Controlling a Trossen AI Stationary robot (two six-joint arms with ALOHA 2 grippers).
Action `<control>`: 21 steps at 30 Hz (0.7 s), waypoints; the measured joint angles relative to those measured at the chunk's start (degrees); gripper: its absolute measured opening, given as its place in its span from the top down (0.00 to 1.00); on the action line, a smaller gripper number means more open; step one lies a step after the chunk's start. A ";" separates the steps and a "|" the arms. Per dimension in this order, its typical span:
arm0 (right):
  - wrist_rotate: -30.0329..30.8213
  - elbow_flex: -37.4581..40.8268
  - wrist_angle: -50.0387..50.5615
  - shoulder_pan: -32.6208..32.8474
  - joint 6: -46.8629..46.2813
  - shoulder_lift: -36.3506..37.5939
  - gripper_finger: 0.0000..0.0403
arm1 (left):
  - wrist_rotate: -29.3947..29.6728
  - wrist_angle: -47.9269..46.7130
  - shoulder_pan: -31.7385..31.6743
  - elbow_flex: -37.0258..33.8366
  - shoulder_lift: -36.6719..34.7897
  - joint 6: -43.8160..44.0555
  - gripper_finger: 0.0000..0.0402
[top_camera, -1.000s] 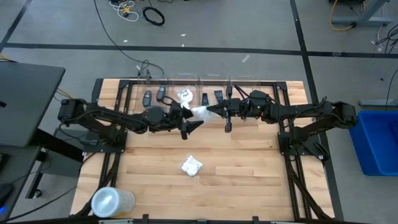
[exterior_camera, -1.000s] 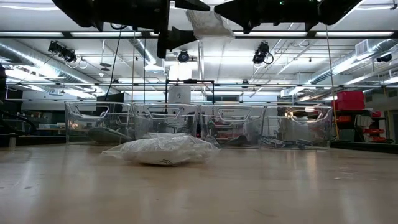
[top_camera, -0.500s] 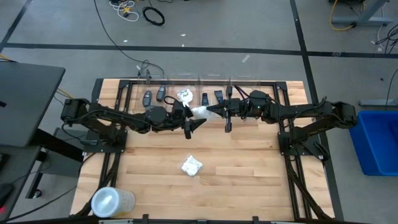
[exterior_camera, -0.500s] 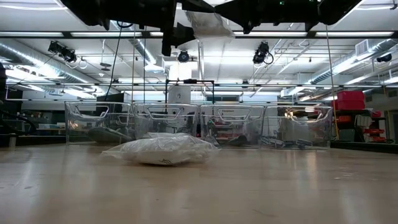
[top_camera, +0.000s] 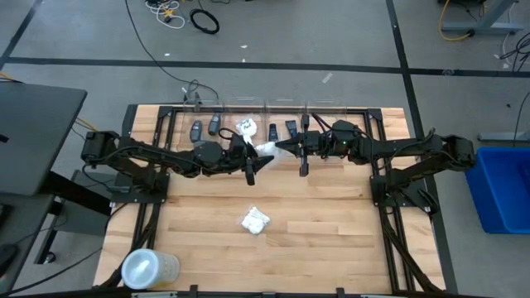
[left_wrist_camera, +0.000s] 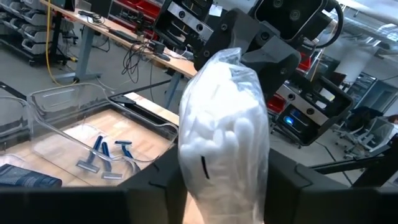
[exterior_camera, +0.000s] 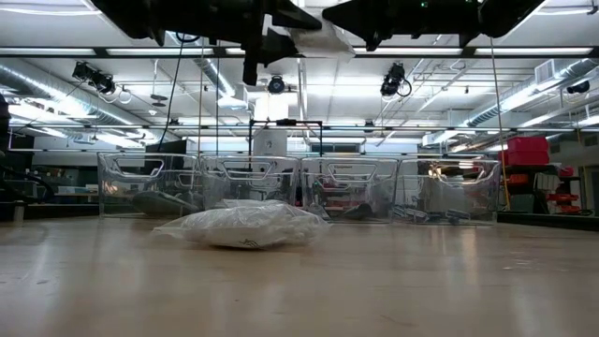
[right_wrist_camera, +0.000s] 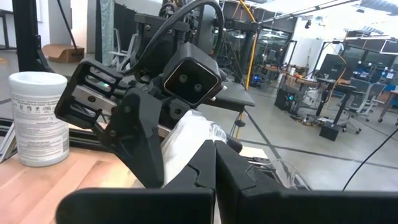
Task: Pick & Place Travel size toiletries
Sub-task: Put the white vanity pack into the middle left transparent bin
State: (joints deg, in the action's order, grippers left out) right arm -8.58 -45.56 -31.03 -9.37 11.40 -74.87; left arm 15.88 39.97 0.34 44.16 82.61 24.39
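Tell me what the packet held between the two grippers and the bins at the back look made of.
The white packet, held in the air between both grippers: thin clear plastic film, glossy and crinkled, over a soft white filling that looks like cotton; it cannot be told for sure. The bins: clear rigid plastic, smooth and glossy; the room shows through their walls.

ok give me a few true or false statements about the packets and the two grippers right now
1. The right gripper pinches a white packet in mid-air. True.
2. The left gripper is parked at the table's near edge. False: it is at that same packet.
3. A second white packet lies on the table. True.
4. The blue razors lie loose on the open table. False: they are in a clear bin.
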 joint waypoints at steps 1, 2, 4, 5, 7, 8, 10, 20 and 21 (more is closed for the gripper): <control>0.00 0.00 0.02 0.00 0.00 0.00 1.00 | 0.00 -0.02 0.00 0.00 0.00 -0.02 0.62; 0.00 0.00 0.04 0.00 0.00 0.00 1.00 | 0.00 0.00 -0.01 0.00 0.00 -0.05 0.64; 0.00 0.00 0.05 0.02 0.00 0.00 1.00 | 0.00 0.00 -0.02 -0.02 0.00 -0.17 0.67; 0.00 0.00 0.07 0.00 0.00 0.00 1.00 | 0.00 0.00 -0.02 -0.02 0.00 -0.18 0.69; 0.00 0.00 0.09 0.01 0.00 0.00 1.00 | 0.00 0.02 0.00 -0.02 0.00 -0.18 0.72; 0.00 0.00 0.09 0.00 0.00 0.00 1.00 | -0.02 0.02 -0.02 -0.02 0.00 -0.18 0.73; 0.00 0.00 0.09 0.02 0.00 0.00 1.00 | -0.02 0.00 -0.02 -0.02 0.00 -0.18 0.75; -0.02 0.00 -0.04 0.02 -0.04 0.00 0.95 | -0.02 0.02 0.00 -0.02 0.00 -0.20 0.80; -0.02 0.00 -0.05 0.02 -0.11 0.00 0.94 | -0.02 0.01 0.00 -0.02 0.00 -0.20 0.80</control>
State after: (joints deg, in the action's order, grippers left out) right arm -8.60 -45.56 -31.08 -9.35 11.29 -74.87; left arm 15.86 39.97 0.34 44.14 82.61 24.18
